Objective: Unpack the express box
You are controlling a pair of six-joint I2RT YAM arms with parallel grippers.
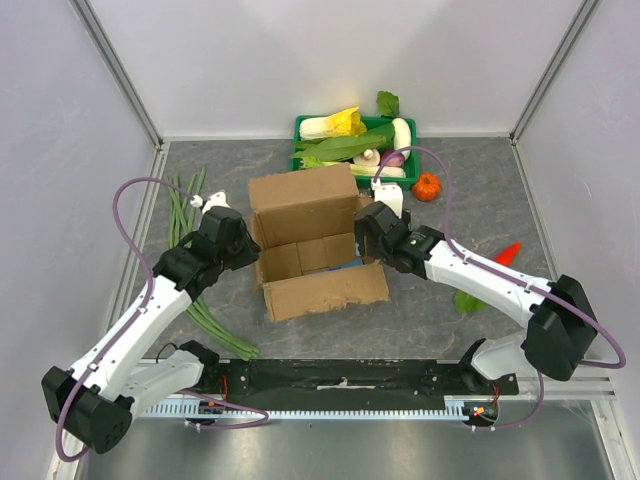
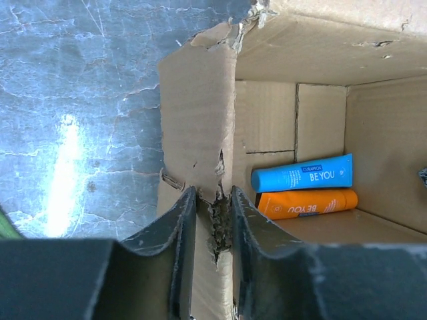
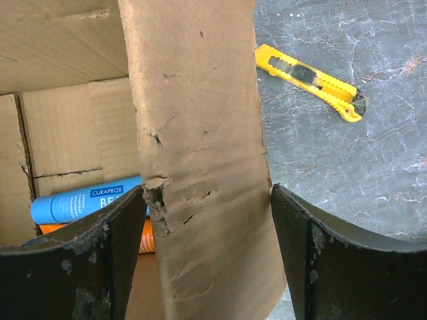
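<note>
Left arm (image 1: 130, 340): I see it come off the near-left corner of the table (image 1: 440, 320), elbow bent, forearm angled inward and away.
Left gripper (image 2: 213, 200): fingers pinched close on a torn wall edge of the express box (image 1: 300, 205).
Right arm (image 1: 480, 275): from the near-right corner, forearm reaching left.
Right gripper (image 3: 200, 193): jaws spread wide, one finger on either side of a flap; I can't tell whether they touch it.

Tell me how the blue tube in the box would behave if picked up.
The blue tube looks small, so probably light. Its smooth plastic may squash or slip. Lying sideways beside the orange tube, it could roll.
</note>
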